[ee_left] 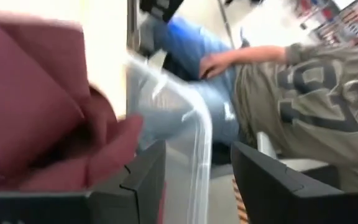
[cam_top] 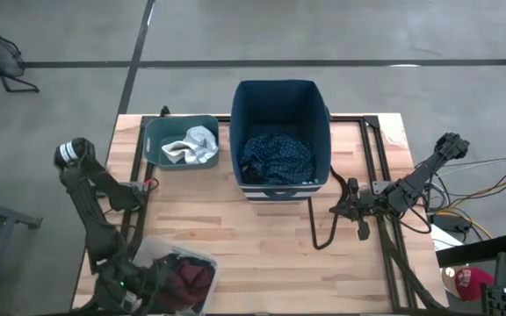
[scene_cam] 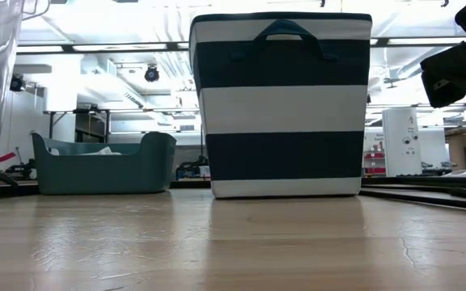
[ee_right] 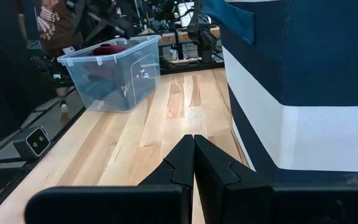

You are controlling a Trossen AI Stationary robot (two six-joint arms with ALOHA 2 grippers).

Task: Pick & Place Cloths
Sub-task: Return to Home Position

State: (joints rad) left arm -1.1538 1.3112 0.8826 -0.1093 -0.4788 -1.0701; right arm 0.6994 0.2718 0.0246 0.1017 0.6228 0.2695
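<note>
A clear plastic bin (cam_top: 183, 283) at the table's near left holds a maroon cloth (cam_top: 191, 285) and a black cloth (cam_top: 167, 263). My left gripper (cam_top: 139, 283) is open at this bin's left wall. In the left wrist view, my left gripper (ee_left: 197, 186) has one finger on the side of the maroon cloth (ee_left: 36, 112) and the other beyond the bin's rim (ee_left: 191, 118). A navy patterned cloth (cam_top: 275, 158) lies in the navy striped bin (cam_top: 323, 114). A white and pale cloth (cam_top: 191, 145) lies in the teal bin (cam_top: 152, 140). My right gripper (ee_right: 194, 155) is shut and empty beside the striped bin. My left gripper stands astride the clear bin's rim (ee_left: 191, 118), and the maroon cloth lies close over one finger (ee_left: 135, 180). I cannot tell whether the fingers touch the cloth or the bin.
The navy-and-white striped bin (scene_cam: 281, 105) stands at the table's far middle, with the teal bin (scene_cam: 103, 166) to its left. Bare wood (cam_top: 262, 254) lies between the bins and the near edge. A person (ee_left: 303, 93) sits beyond the table's near left.
</note>
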